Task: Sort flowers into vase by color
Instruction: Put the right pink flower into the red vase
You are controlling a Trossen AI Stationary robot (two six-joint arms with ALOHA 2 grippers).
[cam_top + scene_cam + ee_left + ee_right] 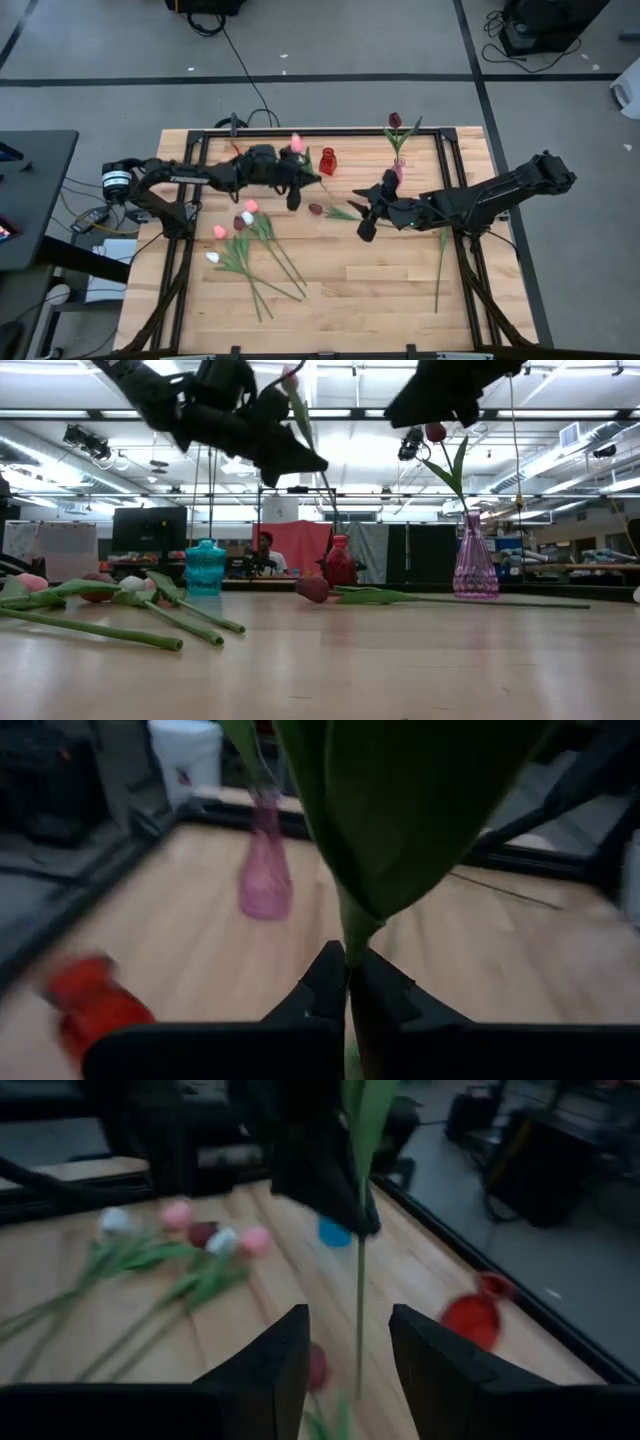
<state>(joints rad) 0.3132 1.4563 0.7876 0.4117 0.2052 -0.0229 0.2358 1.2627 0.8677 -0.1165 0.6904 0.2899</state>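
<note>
**Pink flower up in the air, on its way to a vase**

Left claw (293, 196) is closed tight on the green stem of a pink flower (296, 143). It holds the flower up over the back of the table (380, 300), near the red vase (328, 161). Right claw (366, 226) hangs w/ its fingers apart & holds nothing. It is over the middle of the table, just beside a dark flower (316, 209) lying flat.

Step now, I think: carry the pink flower to the vase for its color. Next the stem end must go over a vase mouth, then straight down. Which vase is meant for pink, I can't tell.

A pile of flowers (245, 245) still waits on the left side. One dark flower already stands in the pink vase (398, 172).

Top view shows the whole table & both arms. Low view shows a blue vase (205, 566), which the left arm mostly hides from above. Left wrist view shows the pinch on the stem (347, 982) up close. Right wrist view shows the gap between the right fingers (262, 1370) & the stem hanging free.
</note>
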